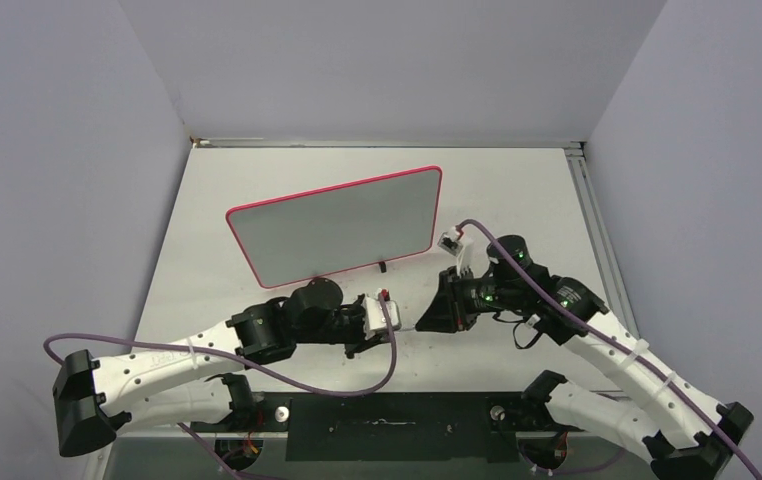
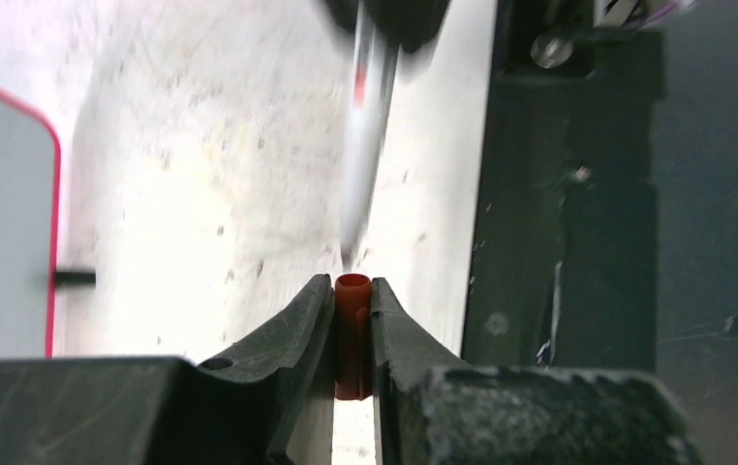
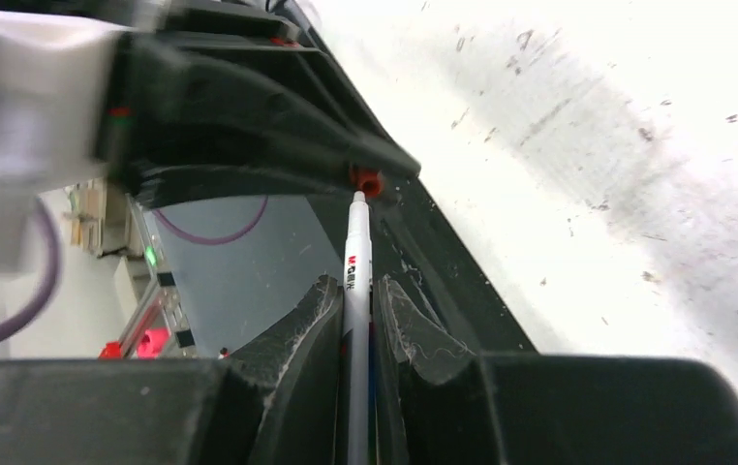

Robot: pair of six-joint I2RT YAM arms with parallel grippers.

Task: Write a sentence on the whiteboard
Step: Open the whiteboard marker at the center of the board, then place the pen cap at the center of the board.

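The whiteboard (image 1: 342, 225) stands tilted at the table's middle; its grey-white surface is blank and no sentence shows on it. Its corner also shows in the left wrist view (image 2: 2, 213). My left gripper (image 1: 397, 322) (image 2: 353, 287) is shut on a small red pen cap (image 2: 353, 334), open end facing outward. My right gripper (image 1: 433, 318) (image 3: 356, 287) is shut on a white marker pen (image 3: 355, 242) (image 2: 363, 145). The two grippers face each other in front of the board. The pen's tip sits just off the cap's mouth (image 3: 366, 180), outside it.
A black foot (image 1: 384, 267) of the board sticks out toward the arms. A black strip (image 1: 387, 425) runs along the table's near edge under the grippers. Purple cables (image 1: 357, 385) hang from both wrists. Grey walls close in three sides.
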